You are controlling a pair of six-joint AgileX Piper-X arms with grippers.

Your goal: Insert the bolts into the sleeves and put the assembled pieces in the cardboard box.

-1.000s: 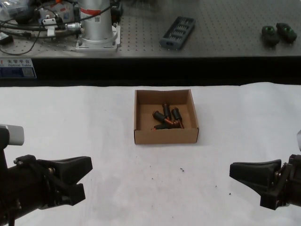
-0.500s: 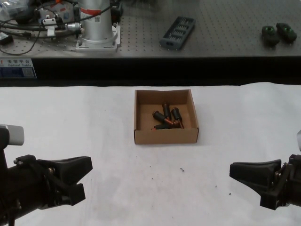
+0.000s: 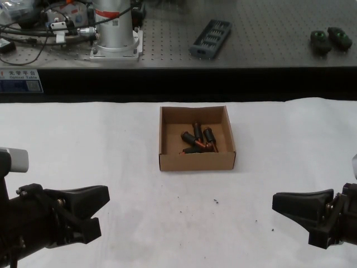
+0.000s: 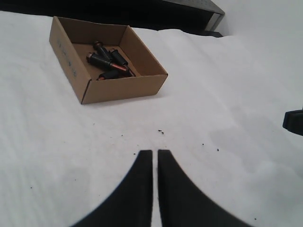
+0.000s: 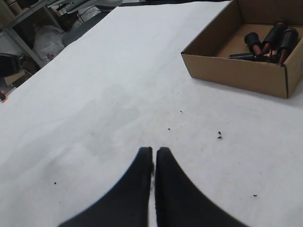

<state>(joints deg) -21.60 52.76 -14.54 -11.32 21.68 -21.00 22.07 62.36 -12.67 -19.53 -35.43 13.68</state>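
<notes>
A small open cardboard box (image 3: 196,162) sits mid-bench on the white sheet. Several black sleeves with copper-coloured bolts (image 3: 197,139) lie jumbled inside it, and the same pieces (image 4: 108,61) (image 5: 270,45) lie in the box (image 4: 90,87) (image 5: 236,71) as seen from both wrists. My left gripper (image 3: 103,204) (image 4: 155,153) hovers at the near left, shut with nothing between its fingers. My right gripper (image 3: 279,204) (image 5: 154,151) hovers at the near right, also shut and holding nothing. Both are well short of the box.
Beyond the white sheet runs a perforated metal table with a silver post (image 3: 114,28), cables, a dark ribbed block (image 3: 211,36) and two dark green-topped parts (image 3: 330,39). Small dark specks (image 3: 216,201) dot the sheet between the grippers and box.
</notes>
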